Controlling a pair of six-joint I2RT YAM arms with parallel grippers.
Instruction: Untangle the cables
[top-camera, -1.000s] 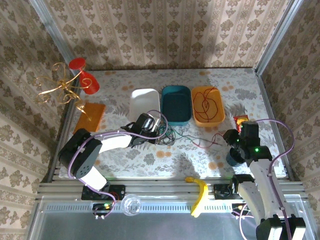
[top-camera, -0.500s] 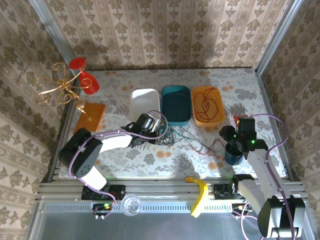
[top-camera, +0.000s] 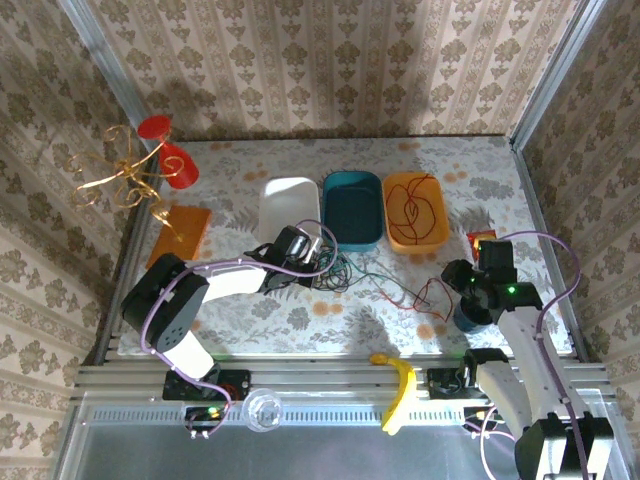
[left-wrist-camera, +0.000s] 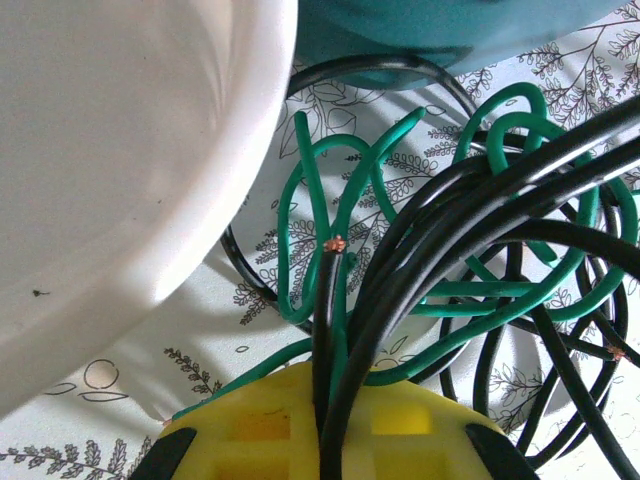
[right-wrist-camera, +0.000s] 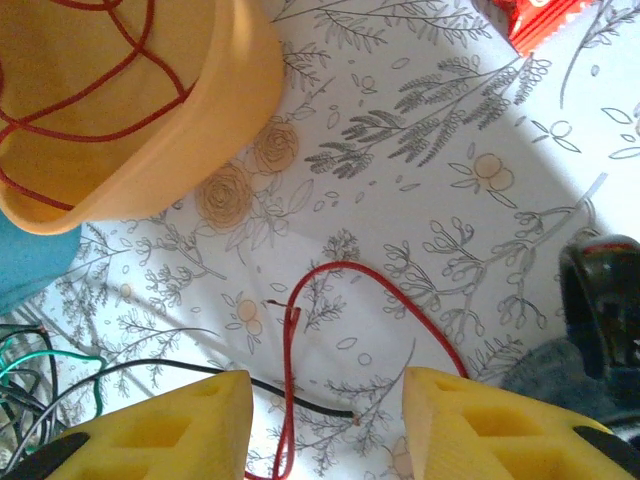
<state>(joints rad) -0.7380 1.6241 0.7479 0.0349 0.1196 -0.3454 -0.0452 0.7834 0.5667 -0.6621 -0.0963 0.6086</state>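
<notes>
Top external view: a floral-printed table is enclosed on three sides by beige patterned wallpaper, with a metal rail along the near edge.

The left gripper sits low beside the white bin. Its yellow pads are pressed together on the black and green cables. The cables rise from the pads and spread into a loose knot of loops on the tabletop. The knot lies just beside the white bin's rim and the teal bin, which crowd it on the far side.

The right gripper hangs over the table with its yellow fingertips partly apart, gripping nothing. The red cable arcs across the tabletop below it, and one strand runs down into the gap between the fingertips.

A coiled red wire lies inside the orange bin. Close to the right gripper are a dark blue cup and a red packet.

At the far left is a gold wire stand beside a red vase, with a flat orange tray near it. A banana rests on the rail.
</notes>
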